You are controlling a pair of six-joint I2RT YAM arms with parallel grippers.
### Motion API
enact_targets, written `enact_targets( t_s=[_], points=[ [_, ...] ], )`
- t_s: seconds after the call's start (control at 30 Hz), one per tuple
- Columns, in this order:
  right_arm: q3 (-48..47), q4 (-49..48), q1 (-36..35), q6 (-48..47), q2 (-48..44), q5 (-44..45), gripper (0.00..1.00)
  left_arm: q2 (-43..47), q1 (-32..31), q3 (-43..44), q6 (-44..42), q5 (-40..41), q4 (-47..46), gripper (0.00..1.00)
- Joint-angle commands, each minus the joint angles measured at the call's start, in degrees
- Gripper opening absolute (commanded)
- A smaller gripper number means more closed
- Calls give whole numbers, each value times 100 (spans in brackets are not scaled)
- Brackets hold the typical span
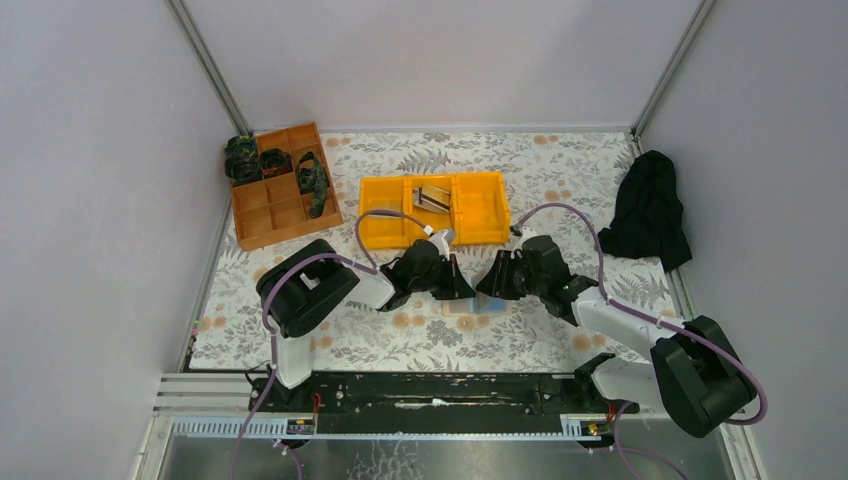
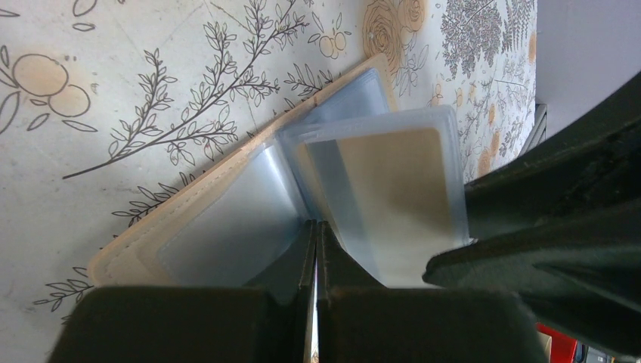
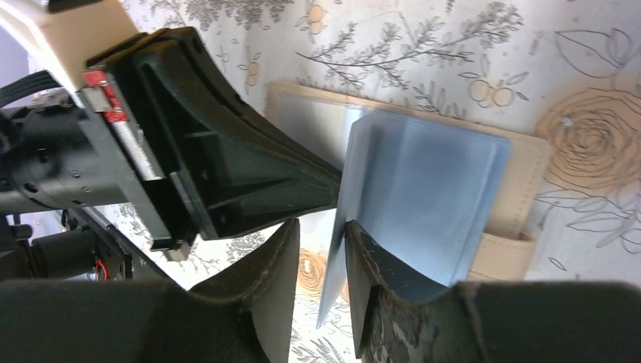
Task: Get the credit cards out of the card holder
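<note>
The tan card holder [image 1: 472, 306] lies open on the floral table between my two grippers. In the left wrist view its pale blue sleeves [image 2: 227, 227] fan out, and one lifted sleeve holds a tan-faced card [image 2: 393, 185]. My left gripper [image 2: 316, 224] is shut, its tips pressing down at the holder's fold. My right gripper [image 3: 322, 227] is open a little, and the edge of a raised blue sleeve [image 3: 423, 189] stands between its fingers, against the right one. The tan cover [image 3: 521, 227] lies flat under the sleeves. Silvery cards [image 1: 432, 196] lie in the yellow bin.
The yellow three-compartment bin [image 1: 480, 208] stands just behind the grippers. An orange-brown divided tray [image 1: 285, 195] with dark items is at the back left. A black cloth [image 1: 650, 210] lies at the right edge. The two grippers [image 1: 455, 283] [image 1: 497, 283] sit very close together.
</note>
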State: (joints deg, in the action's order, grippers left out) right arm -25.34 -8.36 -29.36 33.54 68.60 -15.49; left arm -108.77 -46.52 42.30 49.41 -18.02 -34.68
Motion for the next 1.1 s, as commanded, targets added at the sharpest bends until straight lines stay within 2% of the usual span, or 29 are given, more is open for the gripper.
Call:
enact_targets(
  t_s=[0.0,1.07],
  points=[
    [-358,-17,-234,50,-72,66,36,-52,-51,-46,-89,30,76,0],
    [-499,-3,-500,44,6,193,36,-73,-54,-73,-76,0,40,0]
  ],
)
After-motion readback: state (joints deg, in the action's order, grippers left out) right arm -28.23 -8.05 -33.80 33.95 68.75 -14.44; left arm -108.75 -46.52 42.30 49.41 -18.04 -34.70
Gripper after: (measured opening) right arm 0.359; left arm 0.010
